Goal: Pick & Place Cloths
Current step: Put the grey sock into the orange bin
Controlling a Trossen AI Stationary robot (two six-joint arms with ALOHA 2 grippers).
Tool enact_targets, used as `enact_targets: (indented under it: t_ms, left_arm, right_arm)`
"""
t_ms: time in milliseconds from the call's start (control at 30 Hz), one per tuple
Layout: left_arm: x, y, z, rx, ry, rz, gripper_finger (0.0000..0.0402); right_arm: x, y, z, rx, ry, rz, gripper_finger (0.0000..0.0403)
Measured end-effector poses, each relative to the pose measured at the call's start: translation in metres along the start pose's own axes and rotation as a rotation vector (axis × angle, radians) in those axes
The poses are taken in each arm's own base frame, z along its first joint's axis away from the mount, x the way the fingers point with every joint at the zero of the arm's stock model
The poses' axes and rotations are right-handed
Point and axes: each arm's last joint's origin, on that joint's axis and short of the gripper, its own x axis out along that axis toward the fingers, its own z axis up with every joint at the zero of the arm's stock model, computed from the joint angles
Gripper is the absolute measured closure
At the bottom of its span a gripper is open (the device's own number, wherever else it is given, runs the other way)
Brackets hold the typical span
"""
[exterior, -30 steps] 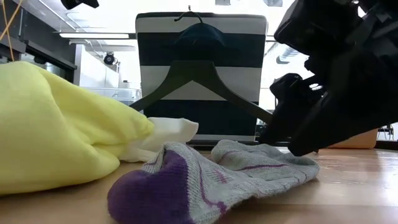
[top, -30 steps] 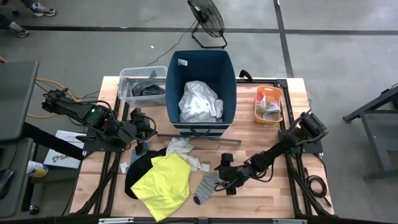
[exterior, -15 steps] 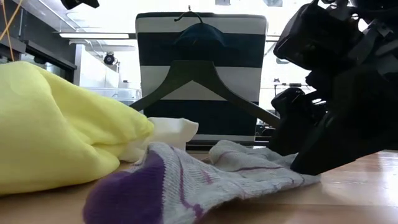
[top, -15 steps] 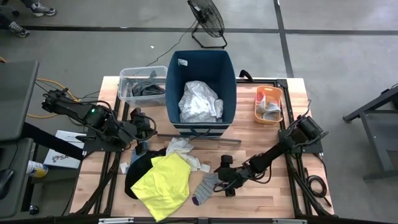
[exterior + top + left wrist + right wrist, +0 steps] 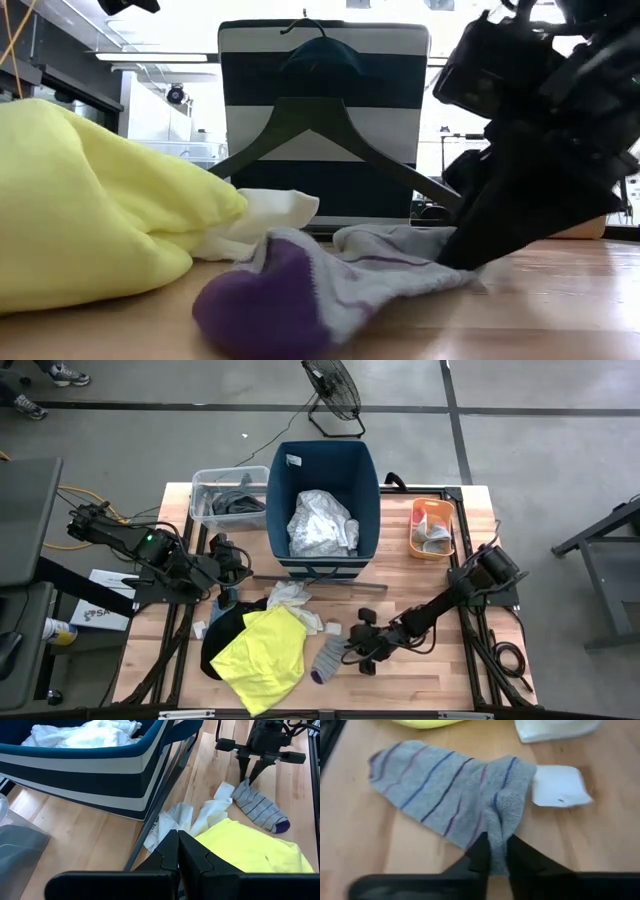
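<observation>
The right gripper pinches the bunched cuff of the grey sock, jaws narrowed on a fold, probably because a pinched fold gives purchase for lifting. The sock lies flat on the table near its front edge, just right of the neon-yellow shirt. The dark-blue bin stands beyond. At the left, the left gripper waits with jaws closed, holding nothing.
</observation>
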Motion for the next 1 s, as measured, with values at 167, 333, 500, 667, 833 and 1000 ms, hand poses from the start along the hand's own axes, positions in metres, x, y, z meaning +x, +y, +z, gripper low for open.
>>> enact_targets:
  t_ms: [167, 333, 500, 667, 833, 1000]
  left_arm:
    - [0.000, 0.000, 0.000, 0.003, -0.004, 0.006, 0.0401]
    - [0.000, 0.000, 0.001, 0.033, -0.010, 0.006, 0.0401]
    - [-0.001, -0.002, 0.005, 0.084, -0.051, -0.019, 0.0401]
    - [-0.009, -0.004, 0.012, 0.165, -0.136, -0.112, 0.0401]
    - [-0.025, 0.001, 0.016, 0.218, -0.227, -0.191, 0.0402]
    - [-0.039, 0.011, 0.014, 0.217, -0.297, -0.214, 0.0401]
  right_arm:
    - [-0.009, 0.003, 0.008, 0.145, -0.022, 0.021, 0.0389]
    - [-0.027, 0.004, 0.021, 0.288, -0.045, 0.022, 0.0394]
    - [-0.061, 0.002, 0.042, 0.353, -0.113, 0.001, 0.0395]
    - [-0.106, -0.001, 0.068, 0.403, -0.266, -0.006, 0.0396]
    - [-0.154, -0.011, 0.084, 0.453, -0.428, -0.070, 0.0397]
    - [-0.197, -0.020, 0.089, 0.485, -0.546, -0.119, 0.0397]
